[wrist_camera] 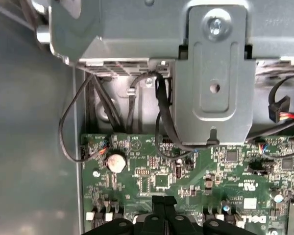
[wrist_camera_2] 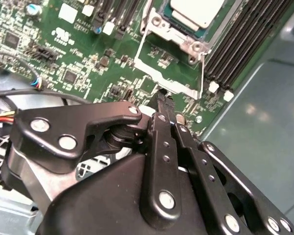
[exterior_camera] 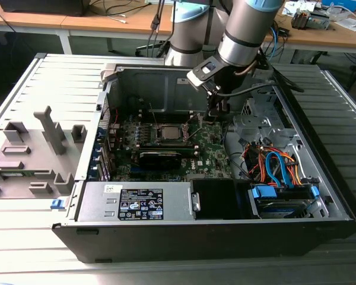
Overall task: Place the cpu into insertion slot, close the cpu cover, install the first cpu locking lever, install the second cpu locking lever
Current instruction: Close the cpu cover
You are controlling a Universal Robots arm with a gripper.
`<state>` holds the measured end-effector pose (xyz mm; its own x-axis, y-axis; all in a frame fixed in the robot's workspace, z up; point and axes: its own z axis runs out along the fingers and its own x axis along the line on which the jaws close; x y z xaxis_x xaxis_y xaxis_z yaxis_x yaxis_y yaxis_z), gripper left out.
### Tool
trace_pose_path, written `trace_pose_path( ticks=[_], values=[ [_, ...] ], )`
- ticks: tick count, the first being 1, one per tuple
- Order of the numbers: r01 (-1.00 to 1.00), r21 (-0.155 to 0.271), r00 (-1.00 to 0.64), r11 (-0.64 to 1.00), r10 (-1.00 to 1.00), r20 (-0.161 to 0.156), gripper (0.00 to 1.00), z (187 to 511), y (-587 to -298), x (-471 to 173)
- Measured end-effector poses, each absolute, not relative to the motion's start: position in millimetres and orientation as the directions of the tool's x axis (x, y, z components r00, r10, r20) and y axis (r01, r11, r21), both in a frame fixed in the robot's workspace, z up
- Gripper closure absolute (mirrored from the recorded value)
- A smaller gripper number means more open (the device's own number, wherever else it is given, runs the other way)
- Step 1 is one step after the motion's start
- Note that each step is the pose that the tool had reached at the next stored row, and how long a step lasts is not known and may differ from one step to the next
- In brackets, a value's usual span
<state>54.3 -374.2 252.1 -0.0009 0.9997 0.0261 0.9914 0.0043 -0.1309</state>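
A black and white label (exterior_camera: 141,203) is seen on the grey power supply box (exterior_camera: 95,205), at the near side of the computer case (exterior_camera: 225,237). Its print is too small to be read. In the first wrist view, white letters (wrist_camera: 253,219), probably a maker's mark, are printed on the green circuit board (wrist_camera: 152,166).

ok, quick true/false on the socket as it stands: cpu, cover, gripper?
1. The cpu sits in the insertion slot. True.
2. The cpu cover is closed over the cpu. False: it lies swung open, with green board showing through its window.
3. The gripper holds the cpu. False: it is shut on nothing, close to the open cover.
4. The arm reaches into an open computer case. True.
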Motion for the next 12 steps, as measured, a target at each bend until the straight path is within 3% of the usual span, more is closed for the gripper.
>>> trace_pose_path(
  ticks=[12],
  values=[
    [0.992,-0.127,-0.001,0.006,0.999,0.039,0.89,252,-374,27]
  ],
)
